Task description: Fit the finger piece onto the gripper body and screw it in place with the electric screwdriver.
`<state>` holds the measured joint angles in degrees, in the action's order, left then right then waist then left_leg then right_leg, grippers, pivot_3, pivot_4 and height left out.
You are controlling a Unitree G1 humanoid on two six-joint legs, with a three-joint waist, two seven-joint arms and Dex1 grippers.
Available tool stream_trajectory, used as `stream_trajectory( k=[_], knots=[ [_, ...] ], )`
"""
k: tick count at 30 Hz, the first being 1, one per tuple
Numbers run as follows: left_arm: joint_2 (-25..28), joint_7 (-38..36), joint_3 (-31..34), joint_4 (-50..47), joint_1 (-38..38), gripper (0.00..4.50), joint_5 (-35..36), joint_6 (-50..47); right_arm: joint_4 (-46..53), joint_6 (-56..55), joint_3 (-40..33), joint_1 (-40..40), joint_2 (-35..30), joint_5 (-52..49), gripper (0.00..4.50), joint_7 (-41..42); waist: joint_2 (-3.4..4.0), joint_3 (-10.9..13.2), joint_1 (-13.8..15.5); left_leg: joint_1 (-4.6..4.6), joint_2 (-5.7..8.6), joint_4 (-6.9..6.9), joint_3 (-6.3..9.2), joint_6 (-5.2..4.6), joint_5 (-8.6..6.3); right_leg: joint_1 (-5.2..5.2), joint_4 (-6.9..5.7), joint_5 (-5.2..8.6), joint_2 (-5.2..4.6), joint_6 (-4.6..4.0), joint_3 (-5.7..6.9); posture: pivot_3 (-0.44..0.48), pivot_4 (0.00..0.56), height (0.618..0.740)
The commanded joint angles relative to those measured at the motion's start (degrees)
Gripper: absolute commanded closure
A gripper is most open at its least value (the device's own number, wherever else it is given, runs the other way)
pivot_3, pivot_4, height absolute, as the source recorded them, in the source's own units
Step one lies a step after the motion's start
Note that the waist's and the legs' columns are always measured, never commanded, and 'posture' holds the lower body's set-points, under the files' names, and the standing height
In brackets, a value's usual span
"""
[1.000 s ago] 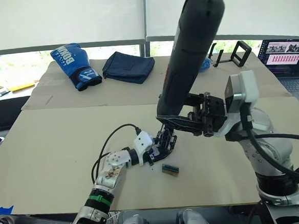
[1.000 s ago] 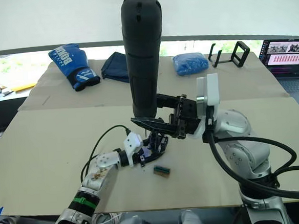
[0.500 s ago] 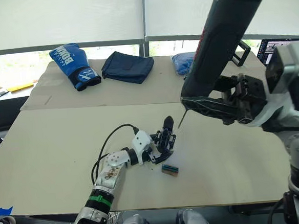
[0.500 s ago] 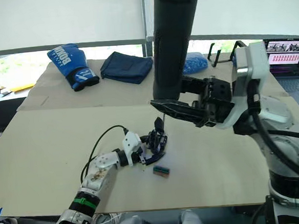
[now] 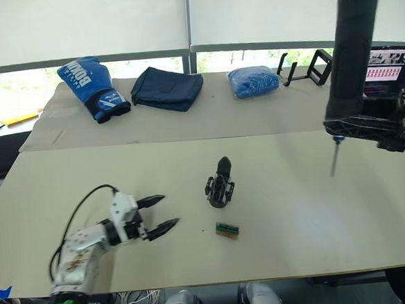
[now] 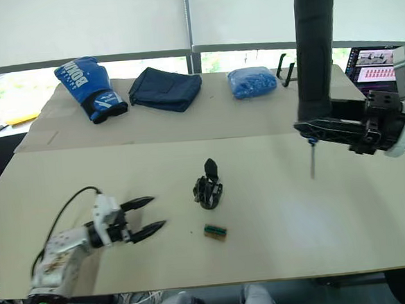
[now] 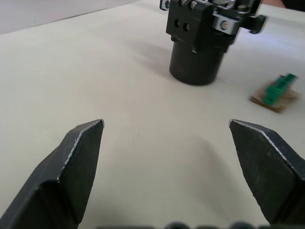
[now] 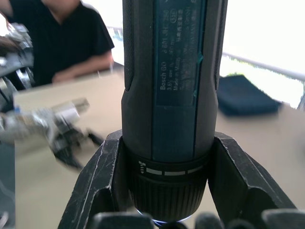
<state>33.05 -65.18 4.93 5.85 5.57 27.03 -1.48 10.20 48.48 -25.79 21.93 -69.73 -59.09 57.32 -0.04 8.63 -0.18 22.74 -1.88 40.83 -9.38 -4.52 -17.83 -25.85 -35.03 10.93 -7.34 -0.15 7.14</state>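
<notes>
— What had changed by that moment?

— Both arms had drawn apart. A second earlier the electric screwdriver [image 5: 354,51] stood right over the gripper body [image 5: 219,185], with the left gripper [image 5: 158,213] against that assembly. By now the right gripper [image 6: 326,131] had carried the tool well off to the right, and the left one had backed away to the left, so the gripper body stood alone on the table [image 5: 298,222].

— What did that mean for the job?

— Probably that the driving step was finished, or at least paused. A pointed black finger stood up from the assembly, which looked like the finger piece [image 5: 223,167] seated in place, though whether the screw was tight could not be told.

— And the poses?

— The right arm held the screwdriver upright, bit pointing down and hanging clear above the table. Its two black fingers were clamped round the barrel just above the collar, plain in the right wrist view. The left forearm lay low near the table's front edge, its fingers spread wide and holding nothing, aimed towards the gripper body.

— Anything smaller?

— A small green-and-brown block [image 5: 227,229] lay just in front of the assembly, apart from it.
</notes>
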Motion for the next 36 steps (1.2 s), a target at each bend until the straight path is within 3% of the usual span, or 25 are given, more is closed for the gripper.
stream_trajectory(
  k=[1,4,10,13,20,28,30,33,35,36],
  knots=[
    [4.4,-3.2,5.7,-6.0,-1.1,0.07,6.6,-4.3,-3.2,7.1,3.2,-2.3,-8.3,4.3,2.59,2.4,0.01,0.0,0.3,0.16,0.03,0.05,-0.01,0.00,0.00,-0.18,-0.03,-0.01,-0.03,0.02,0.00,0.000,0.150,0.740],
    [8.3,-5.1,7.9,-9.3,-2.0,0.07,10.1,-9.4,-6.0,15.6,15.2,-3.9,-15.2,10.8,2.59,0.7,0.03,0.0,0.5,0.26,0.05,0.03,-0.04,-0.01,0.01,-0.28,0.02,0.00,-0.04,0.07,0.00,0.000,0.150,0.740],
    [8.6,-6.0,6.6,-10.6,-0.8,0.07,9.7,-11.4,-11.3,18.8,34.3,5.6,-11.5,23.9,2.59,1.2,0.44,0.3,0.2,0.38,0.17,0.05,-0.21,-0.01,0.00,-0.43,0.02,-0.01,-0.02,0.18,-0.01,0.000,0.150,0.740],
    [8.3,-6.1,6.1,-11.3,-0.8,0.07,9.4,-11.5,-17.1,18.7,40.1,11.2,-7.3,29.2,2.59,1.7,0.51,0.3,-0.3,0.36,0.12,0.02,-0.22,0.14,0.09,-0.45,-0.02,-0.01,0.14,0.19,0.00,0.000,0.150,0.740],
    [6.4,-4.3,6.4,-11.0,-2.5,0.07,6.9,-7.4,-28.4,12.3,47.7,19.0,-0.6,40.5,2.59,5.3,0.54,0.4,-0.6,0.29,0.01,0.00,-0.30,0.42,0.27,-0.43,-0.05,-0.01,0.80,0.18,-0.07,0.000,0.150,0.740],
    [6.8,-3.0,5.9,-12.5,-4.3,0.07,6.7,-10.6,-35.3,7.6,47.9,21.6,4.2,47.2,2.59,7.8,0.50,0.3,-0.6,0.14,-0.04,0.02,-0.36,0.52,0.34,-0.31,-0.08,0.00,0.88,0.21,-0.10,0.000,0.150,0.740],
    [7.2,-2.4,6.4,-13.2,-5.1,0.00,7.1,-12.0,-35.6,7.6,46.8,22.1,4.8,47.5,1.55,8.1,0.44,0.3,-0.6,0.11,-0.05,0.03,-0.36,0.52,0.34,-0.30,-0.10,-0.02,0.88,0.18,-0.10,0.000,0.150,0.740],
    [7.2,-0.7,7.2,-14.1,-5.7,0.00,6.6,-12.4,-34.9,6.4,45.3,21.2,3.7,47.9,0.48,9.6,0.44,0.3,-0.6,0.11,-0.05,0.04,-0.36,0.52,0.34,-0.31,-0.13,-0.07,0.86,0.09,-0.12,0.000,0.150,0.740],
    [7.0,0.2,7.2,-13.8,-6.1,0.00,3.9,-9.1,-34.8,5.5,43.9,20.7,2.9,48.0,0.01,10.0,0.44,0.3,-0.6,0.11,-0.05,0.03,-0.35,0.52,0.34,-0.32,-0.16,-0.09,0.86,0.05,-0.12,0.000,0.150,0.740],
    [6.8,0.1,7.2,-13.2,-6.6,0.00,2.3,-6.2,-34.5,5.3,42.9,20.4,2.2,47.5,0.01,10.7,0.45,0.3,-0.5,0.11,-0.06,0.03,-0.35,0.52,0.34,-0.32,-0.17,-0.10,0.87,0.04,-0.11,0.000,0.150,0.740]
  ],
)
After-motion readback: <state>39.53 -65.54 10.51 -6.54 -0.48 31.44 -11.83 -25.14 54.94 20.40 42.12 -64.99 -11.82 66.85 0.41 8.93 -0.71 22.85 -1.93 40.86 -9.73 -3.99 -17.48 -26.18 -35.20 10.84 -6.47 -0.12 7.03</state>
